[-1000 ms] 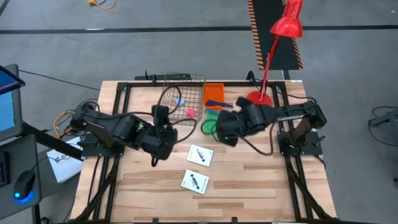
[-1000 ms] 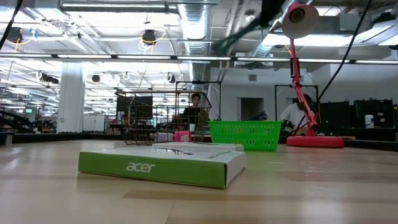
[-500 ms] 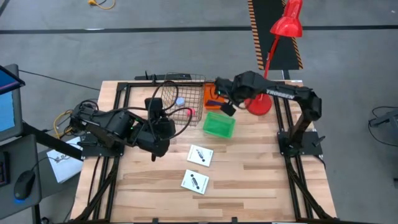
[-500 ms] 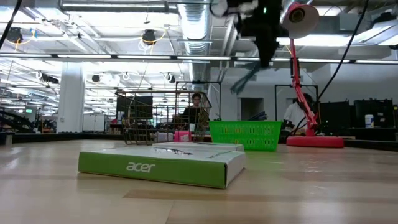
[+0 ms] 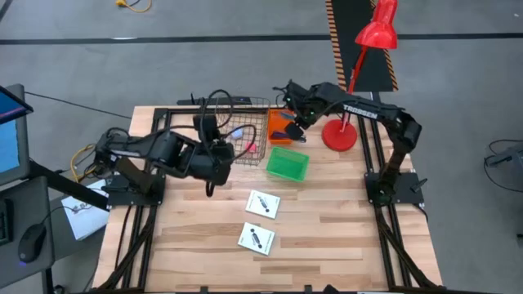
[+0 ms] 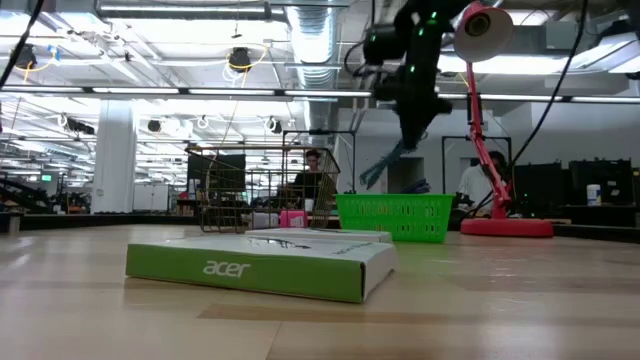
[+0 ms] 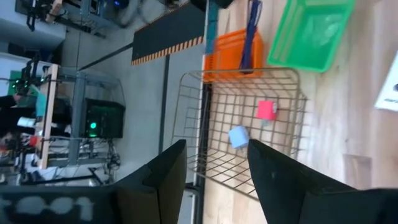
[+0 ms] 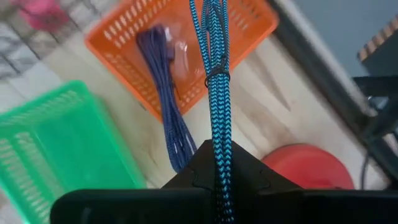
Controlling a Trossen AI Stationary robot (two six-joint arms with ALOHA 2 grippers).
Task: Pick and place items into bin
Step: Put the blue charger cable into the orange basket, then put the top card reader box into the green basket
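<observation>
Right pincer (image 5: 296,124) clamped tight on blue braided cord (image 8: 216,74), hanging above orange bin (image 5: 280,126) near table's far edge. Left pincer (image 7: 214,180) spread wide, empty, beside wire basket (image 5: 239,131). Two white packets (image 5: 262,204) near table's middle.

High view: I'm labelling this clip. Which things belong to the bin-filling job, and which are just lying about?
Job: blue cable in the shut right pincer, orange bin, green bin, wire basket, pink cube, lilac cube, white packets.
Lying about: red lamp.
</observation>
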